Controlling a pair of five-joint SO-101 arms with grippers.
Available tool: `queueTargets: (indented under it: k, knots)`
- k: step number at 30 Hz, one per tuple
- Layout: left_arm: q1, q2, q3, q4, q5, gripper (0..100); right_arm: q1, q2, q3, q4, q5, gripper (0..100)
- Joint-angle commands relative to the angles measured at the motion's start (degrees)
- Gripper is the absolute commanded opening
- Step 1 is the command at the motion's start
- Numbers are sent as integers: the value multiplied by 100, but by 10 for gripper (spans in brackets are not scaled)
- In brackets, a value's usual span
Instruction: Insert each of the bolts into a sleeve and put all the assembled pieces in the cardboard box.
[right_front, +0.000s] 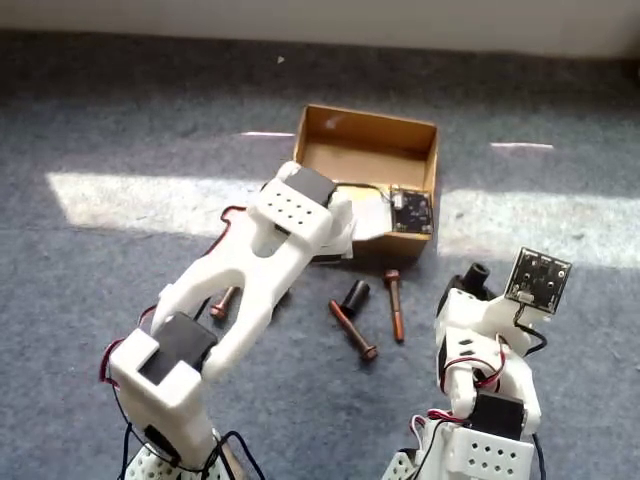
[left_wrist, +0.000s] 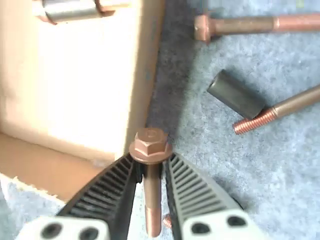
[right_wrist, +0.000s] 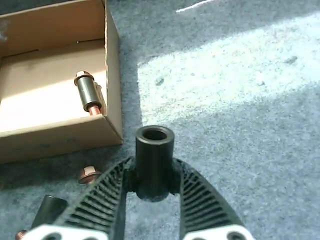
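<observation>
My left gripper (left_wrist: 150, 160) is shut on a copper bolt (left_wrist: 151, 146), head up, just outside the front wall of the cardboard box (left_wrist: 100, 90). In the high view that arm reaches to the box (right_front: 368, 118). My right gripper (right_wrist: 154, 167) is shut on a black sleeve (right_wrist: 154, 150), held upright with its bore open, over the carpet to the right of the box (right_wrist: 60, 137). One assembled piece (right_wrist: 87, 92) lies inside the box. Two loose bolts (right_front: 395, 303) (right_front: 352, 330) and a spare sleeve (right_front: 355, 296) lie on the carpet between the arms.
Another bolt (right_front: 223, 302) lies partly under the left arm. Grey carpet covers the floor, with a sunlit band across it. The right arm's base (right_front: 485, 420) stands at the front right. Open carpet lies right of the box.
</observation>
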Motion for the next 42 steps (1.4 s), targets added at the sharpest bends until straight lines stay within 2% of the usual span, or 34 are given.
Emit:
queueTargets:
  k: [1, 4, 12, 20, 24, 29, 37, 42]
  knots:
    - [110, -1077, 136, 88, 554, 6, 57, -92, -48, -189, -9, 5]
    - [163, -1648, 549, 158, 976, 6, 57, -92, -48, -189, -9, 5]
    - [462, -3257, 1692, 149, 2901, 6, 22, -92, -75, -189, -9, 5]
    - [488, -4875, 2642, 88, 4026, 6, -4, -92, -92, -180, -53, 5]
    - [497, -5569, 3231, -492, 4677, 6, -488, -92, -101, -180, -53, 5]
    - [497, -6404, 4163, -1248, 5081, 6, -892, -92, -101, -242, -62, 5]
    - [444, -8022, 5604, -2444, 5688, 6, -1086, -92, -92, -523, -1152, 5]
    - [444, -8936, 6730, -3349, 5679, 6, -1332, -92, -57, -954, -1354, 5]
